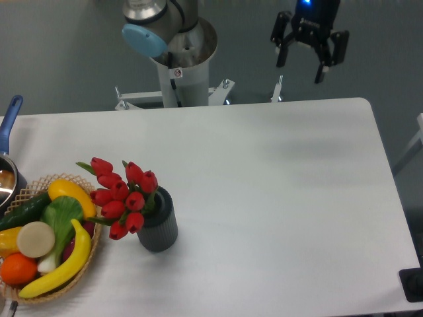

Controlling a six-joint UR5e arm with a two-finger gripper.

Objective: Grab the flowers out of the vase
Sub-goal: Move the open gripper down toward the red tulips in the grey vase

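One gripper (301, 65) hangs beyond the surface's far edge, jaws spread and empty — it should descend over the tulips (121, 195), clamping the stems above the vase (158, 222).

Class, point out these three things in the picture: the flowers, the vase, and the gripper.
flowers (122, 197), fixed camera, on a red bud mid-bunch
vase (160, 228), fixed camera, on its ribbed side wall
gripper (301, 66), fixed camera, midway between the fingertips

We look from one fixed camera set high at the table's (264, 198) front edge; it tilts steeply down, facing the arm's base (185, 66) behind.
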